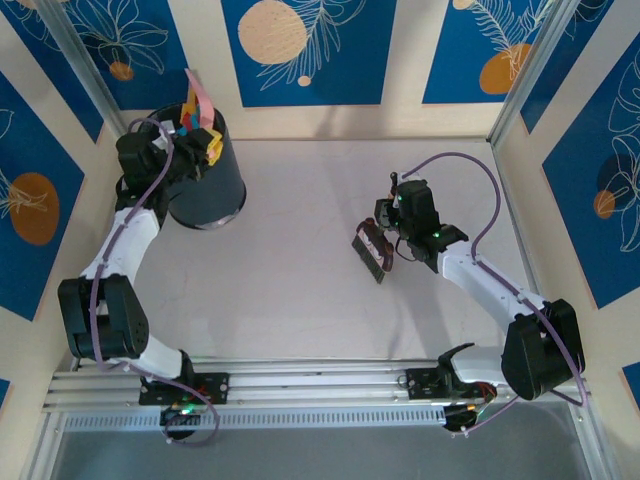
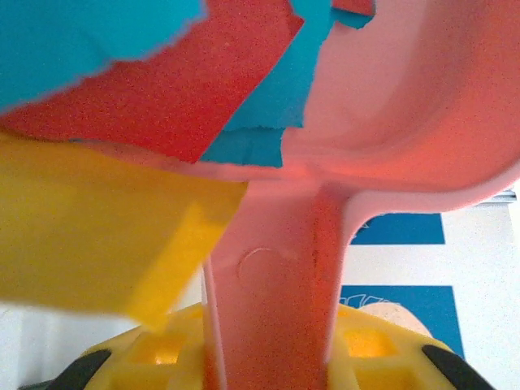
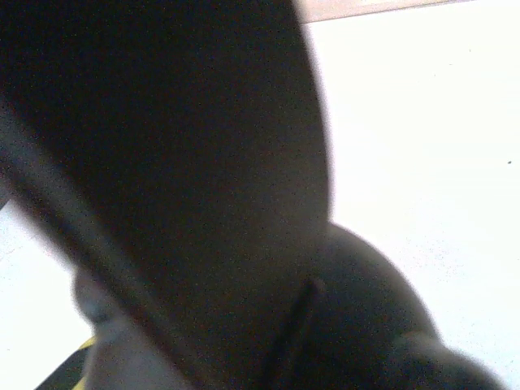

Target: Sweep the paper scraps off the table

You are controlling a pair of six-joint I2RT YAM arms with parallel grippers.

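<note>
Left arm: base near-left, elbow folded out toward the left edge, forearm running up and away into the far-left corner. Its wrist is raised, and the left hand (image 1: pixel 203 142) has its yellow fingers (image 2: pixel 370 345) clamped on either side of the pink dustpan (image 2: pixel 406 106) handle. Right arm: base near-right, dark elbow joint bent out to the right, white forearm angled in and away toward the middle, wrist tipped down, right hand (image 1: pixel 388 235) closed tight on the brush (image 1: pixel 369 252).

Readable text, labels, brands, numbers, signs: none legible. Wall panels (image 1: pixel 300 50) carry blue leaf-and-circle decoration, without lettering.
</note>
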